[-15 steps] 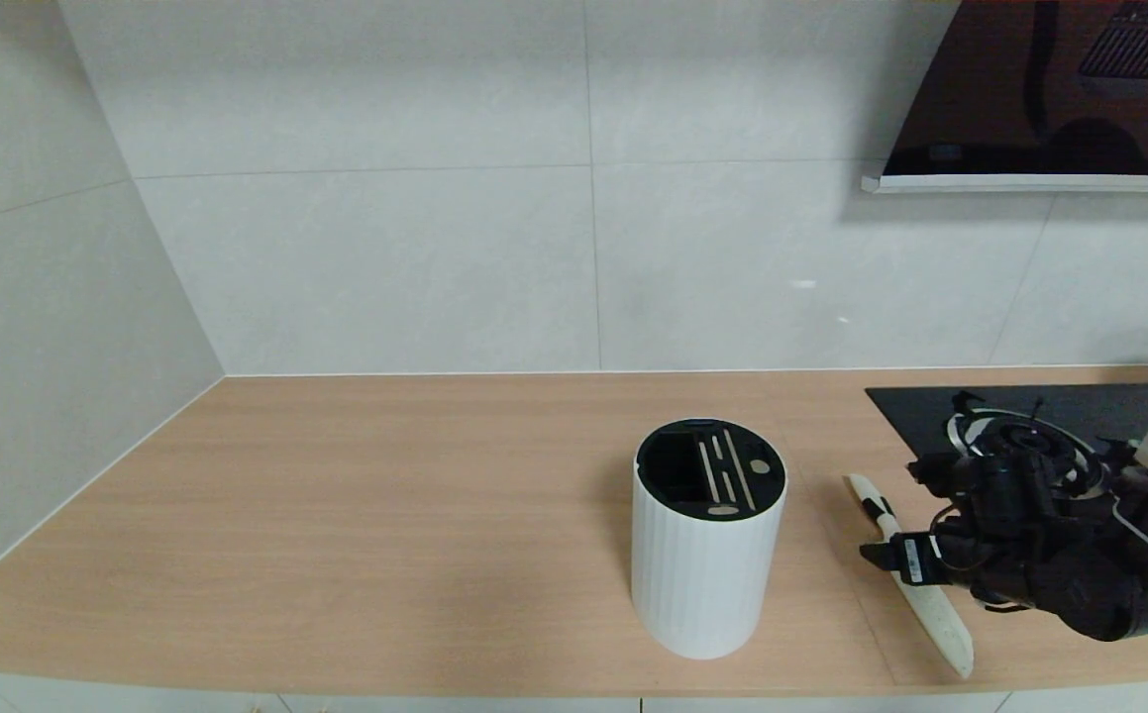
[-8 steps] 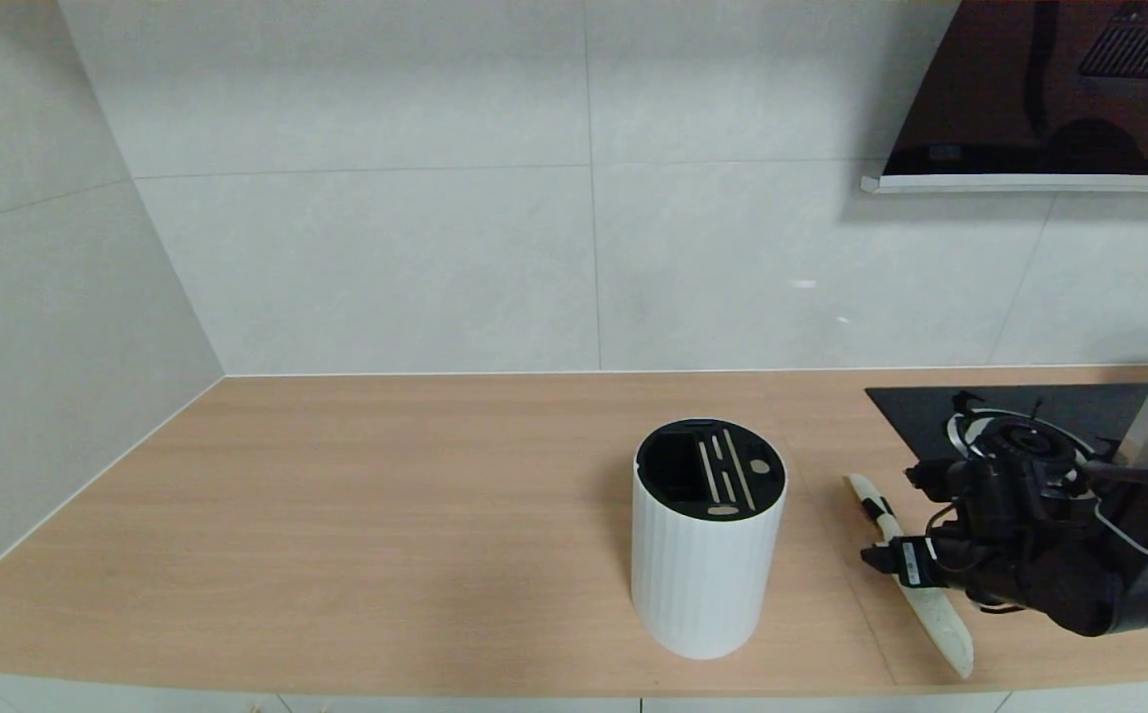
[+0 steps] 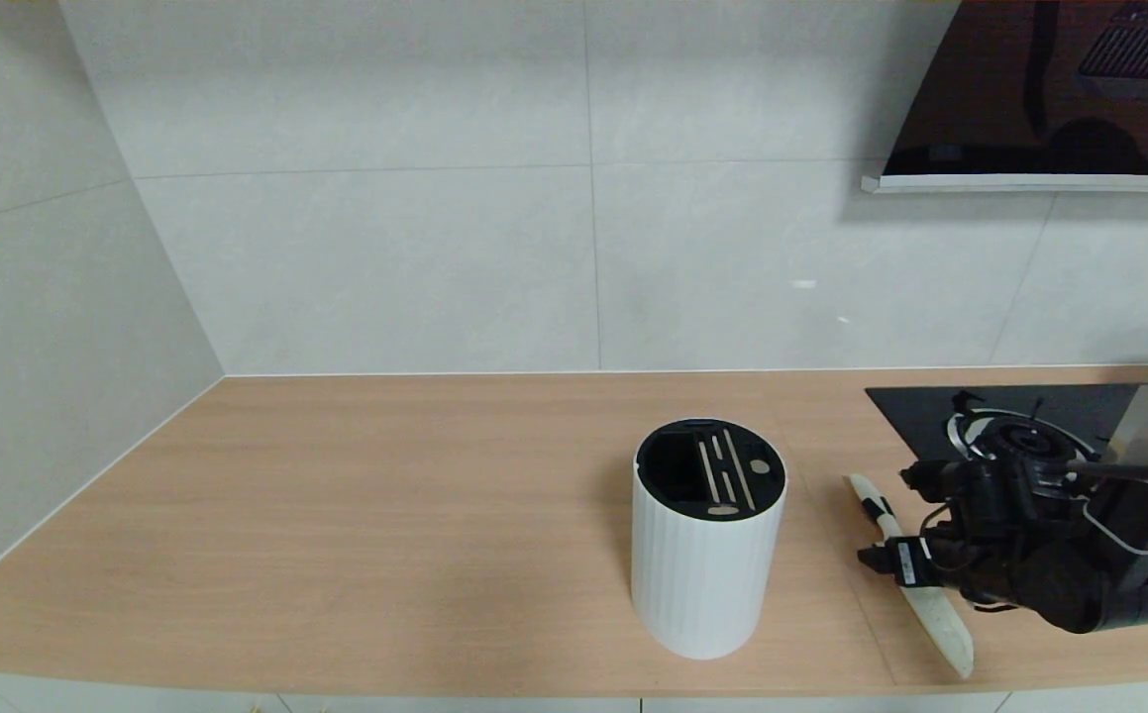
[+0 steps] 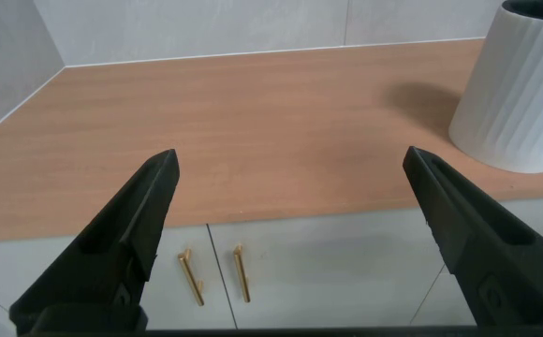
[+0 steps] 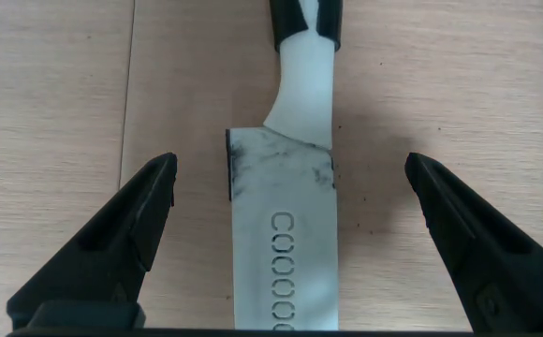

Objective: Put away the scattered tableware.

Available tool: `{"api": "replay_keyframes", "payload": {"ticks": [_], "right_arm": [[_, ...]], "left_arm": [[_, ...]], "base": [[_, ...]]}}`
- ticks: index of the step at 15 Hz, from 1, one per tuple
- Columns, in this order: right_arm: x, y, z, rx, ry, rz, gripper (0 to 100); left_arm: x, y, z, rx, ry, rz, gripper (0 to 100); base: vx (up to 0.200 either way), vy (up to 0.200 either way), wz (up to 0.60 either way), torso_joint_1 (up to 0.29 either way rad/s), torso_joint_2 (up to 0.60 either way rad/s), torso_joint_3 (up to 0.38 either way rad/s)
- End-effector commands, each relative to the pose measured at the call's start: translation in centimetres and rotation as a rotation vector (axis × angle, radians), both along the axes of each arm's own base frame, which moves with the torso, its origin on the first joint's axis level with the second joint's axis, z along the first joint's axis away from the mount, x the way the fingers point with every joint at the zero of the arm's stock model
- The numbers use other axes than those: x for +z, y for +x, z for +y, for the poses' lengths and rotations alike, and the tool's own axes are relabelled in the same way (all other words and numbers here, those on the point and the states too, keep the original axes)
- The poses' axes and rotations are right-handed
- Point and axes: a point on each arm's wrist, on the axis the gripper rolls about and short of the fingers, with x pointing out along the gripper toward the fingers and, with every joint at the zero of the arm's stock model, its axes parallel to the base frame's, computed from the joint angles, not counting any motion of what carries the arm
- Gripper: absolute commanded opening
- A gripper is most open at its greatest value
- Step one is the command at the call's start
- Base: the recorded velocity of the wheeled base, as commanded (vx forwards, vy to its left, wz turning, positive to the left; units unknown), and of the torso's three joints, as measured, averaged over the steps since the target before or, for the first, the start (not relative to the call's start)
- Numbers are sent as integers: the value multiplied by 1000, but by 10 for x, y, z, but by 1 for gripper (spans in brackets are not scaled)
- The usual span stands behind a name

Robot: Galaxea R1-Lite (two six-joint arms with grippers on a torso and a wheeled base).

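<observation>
knife (image 5: 286, 253) lies flat beneath my right gripper (image 5: 290, 173), whose fingers (image 5: 126, 234) are spread wide, one on each side of the white blade and touching nothing. the knife rests on the wooden counter (image 3: 385, 515), handle toward the wall and blade tip near the front edge, between the white ribbed holder (image 3: 707, 564) and the black stove (image 3: 915, 411). my left gripper (image 4: 290, 168) is spread apart too, grasping nothing, hanging by the counter's front edge above the gold cabinet handles (image 4: 242, 273), with the holder off to one side.
</observation>
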Motion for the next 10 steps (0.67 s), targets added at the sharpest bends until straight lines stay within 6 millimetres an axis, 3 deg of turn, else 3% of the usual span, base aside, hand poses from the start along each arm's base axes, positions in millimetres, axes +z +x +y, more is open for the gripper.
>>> {"api": "replay_keyframes", "payload": {"ticks": [1, 2, 10], "right_arm": [[-1, 0, 0, -1, 0, 3, 100], [-2, 0, 0, 0, -1, 6, 0], [1, 0, -3, -9, -3, -2, 0]], "left_arm": [[0, 0, 0, 1, -1, 0, 100], [0, 0, 0, 1, -1, 0, 100], [0, 0, 0, 1, -1, 0, 100]], "base": [[0, 0, 0, 0, 0, 0], [0, 0, 0, 0, 0, 0], [0, 0, 0, 0, 0, 0]]}}
